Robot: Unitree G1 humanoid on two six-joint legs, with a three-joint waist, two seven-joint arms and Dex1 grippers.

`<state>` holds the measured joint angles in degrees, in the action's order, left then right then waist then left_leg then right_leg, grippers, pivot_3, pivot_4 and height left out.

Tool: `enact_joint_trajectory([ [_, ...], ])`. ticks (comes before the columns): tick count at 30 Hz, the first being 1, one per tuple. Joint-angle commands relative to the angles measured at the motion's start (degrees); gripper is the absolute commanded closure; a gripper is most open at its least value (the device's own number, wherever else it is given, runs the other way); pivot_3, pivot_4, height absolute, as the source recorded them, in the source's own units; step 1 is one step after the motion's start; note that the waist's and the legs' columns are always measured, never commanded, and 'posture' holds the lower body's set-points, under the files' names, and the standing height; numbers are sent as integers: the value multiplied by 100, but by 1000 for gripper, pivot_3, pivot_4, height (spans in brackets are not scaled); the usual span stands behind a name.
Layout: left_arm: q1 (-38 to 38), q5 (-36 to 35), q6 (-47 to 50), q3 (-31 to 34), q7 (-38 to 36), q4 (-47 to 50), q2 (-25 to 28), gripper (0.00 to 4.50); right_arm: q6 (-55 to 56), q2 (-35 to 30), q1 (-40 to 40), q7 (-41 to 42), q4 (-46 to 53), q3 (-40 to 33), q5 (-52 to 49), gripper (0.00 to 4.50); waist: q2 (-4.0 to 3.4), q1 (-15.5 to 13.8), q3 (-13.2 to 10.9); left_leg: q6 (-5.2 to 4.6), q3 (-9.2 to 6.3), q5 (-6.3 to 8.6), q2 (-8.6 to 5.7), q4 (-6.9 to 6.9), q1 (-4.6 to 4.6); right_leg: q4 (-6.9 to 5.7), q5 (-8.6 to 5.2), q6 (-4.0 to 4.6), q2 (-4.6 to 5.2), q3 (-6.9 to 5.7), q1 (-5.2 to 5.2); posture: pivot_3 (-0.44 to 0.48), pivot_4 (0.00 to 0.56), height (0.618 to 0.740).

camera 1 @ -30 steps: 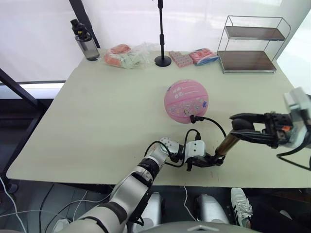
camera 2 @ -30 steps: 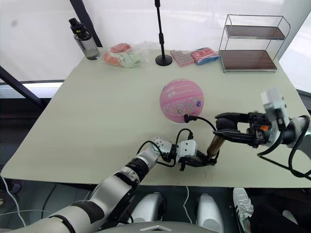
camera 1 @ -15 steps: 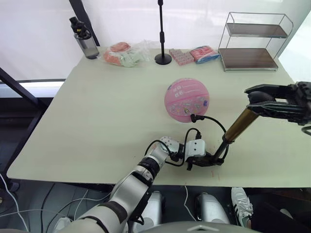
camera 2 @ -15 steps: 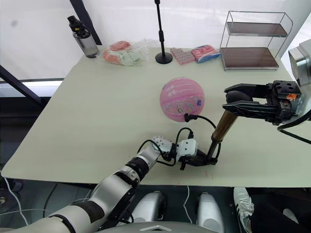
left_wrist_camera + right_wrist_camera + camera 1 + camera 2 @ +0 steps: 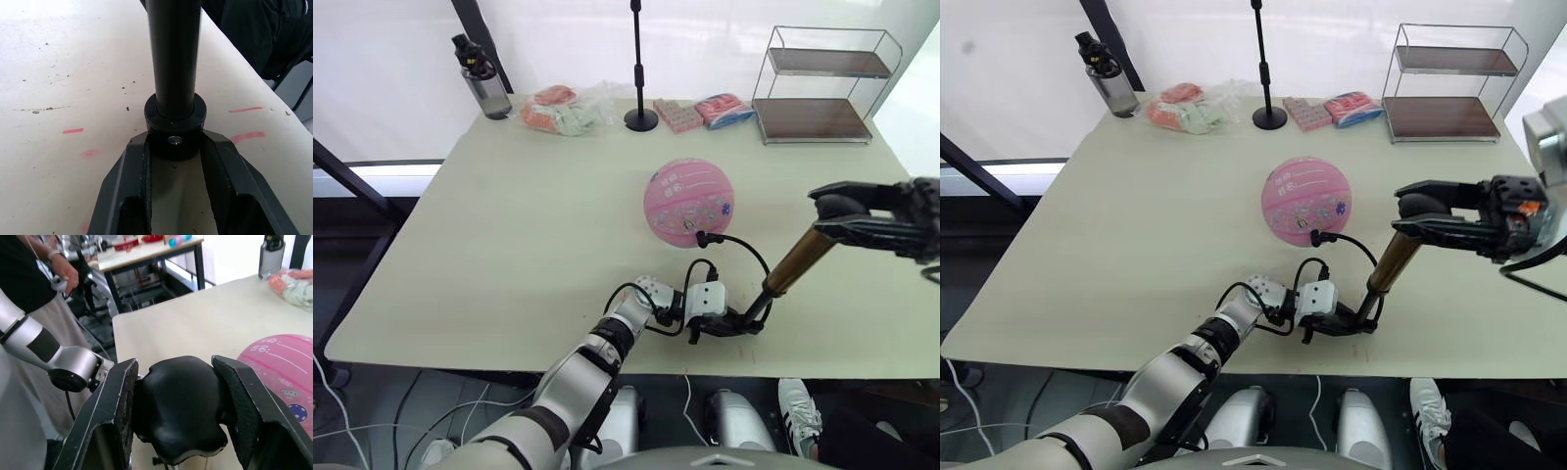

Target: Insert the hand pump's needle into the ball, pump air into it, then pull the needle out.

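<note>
The pink ball (image 5: 689,203) rests mid-table. The hand pump (image 5: 800,262) leans up and to the right from its black base near the table's front edge. My left gripper (image 5: 744,323) is shut on that base cap (image 5: 175,128). My right gripper (image 5: 824,209) is shut on the black T-handle (image 5: 178,413) at the pump's raised top. The thin black hose (image 5: 749,253) loops from the pump to the ball's near side. There the needle's black fitting (image 5: 702,236) sits against the ball, and the pin itself is hidden.
At the table's back stand a bottle (image 5: 485,88), a pole stand (image 5: 641,121), bagged packets (image 5: 566,111), pink packets (image 5: 724,110) and a wire shelf (image 5: 822,88). The pump base is close to the front edge. A person (image 5: 39,279) stands near the table.
My right gripper pulled the handle up and to the right, stretching the pump out, then lowered it slightly. The left gripper and the ball stayed where they were.
</note>
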<state>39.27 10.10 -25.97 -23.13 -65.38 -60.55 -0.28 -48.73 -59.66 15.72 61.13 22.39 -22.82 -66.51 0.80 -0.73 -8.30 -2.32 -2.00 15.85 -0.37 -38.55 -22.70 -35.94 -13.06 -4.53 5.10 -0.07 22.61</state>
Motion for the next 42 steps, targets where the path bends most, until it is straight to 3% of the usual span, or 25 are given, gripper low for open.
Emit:
enact_joint_trajectory([
  [1, -206, 270, 157, -202, -50, -317, 137, 3344, 417, 154, -323, 95, 169, 374, 705, 2583, -3, 9, 5, 0, 1, 0, 0, 0, 2, 0, 0, 0, -1, 1, 0, 0, 150, 740],
  [7, -187, 269, 162, -195, -47, -328, 162, 3344, 1027, 589, -849, 186, 86, 824, 1375, 2583, 9, 7, 12, 0, -2, 0, 3, 0, 8, 0, 0, 1, -9, 1, -7, 0, 150, 740],
  [12, -187, 269, 163, -196, -43, -329, 140, 3344, 1786, 1341, -1292, 93, -432, 1183, 2030, 2583, 40, 7, 35, 0, -6, 0, 6, 1, 13, 0, -1, 2, -17, 1, -11, 0, 150, 740],
  [15, -163, 269, 163, -183, -20, -348, 130, 3344, 2502, 1482, -1561, 304, -836, 1502, 2752, 2583, 38, 20, 38, 0, 0, 0, 5, 1, 23, 0, -1, 1, -17, 7, -18, 0, 150, 740],
  [21, -152, 280, 156, -177, -6, -370, 131, 3344, 3152, 1666, -1685, 334, -1089, 1722, 3179, 2583, 41, 37, 38, 0, -1, 1, 7, 14, 88, 9, -4, 1, -18, 7, -82, 0, 150, 740],
  [32, -151, 278, 163, -173, -20, -366, 121, 3344, 1994, 847, -1311, 461, -151, 839, 1738, 2583, 33, -2, 27, 1, -3, 1, 6, 13, 77, 13, -4, 2, -11, 4, -77, 0, 150, 740],
  [40, -177, 284, 148, -181, -56, -365, 108, 3344, 825, 77, -324, 274, -83, -212, 205, 2583, 16, -7, 4, 0, -5, 1, 4, 12, 60, 15, -3, 1, -3, 1, -64, 0, 150, 740],
  [42, -183, 285, 145, -182, -58, -366, 107, 3344, 572, -87, -84, 212, -134, -403, -118, 2583, -21, 1, -13, 0, -2, 1, 5, 11, 58, 15, -2, 0, 0, 2, -62, 0, 150, 740],
])
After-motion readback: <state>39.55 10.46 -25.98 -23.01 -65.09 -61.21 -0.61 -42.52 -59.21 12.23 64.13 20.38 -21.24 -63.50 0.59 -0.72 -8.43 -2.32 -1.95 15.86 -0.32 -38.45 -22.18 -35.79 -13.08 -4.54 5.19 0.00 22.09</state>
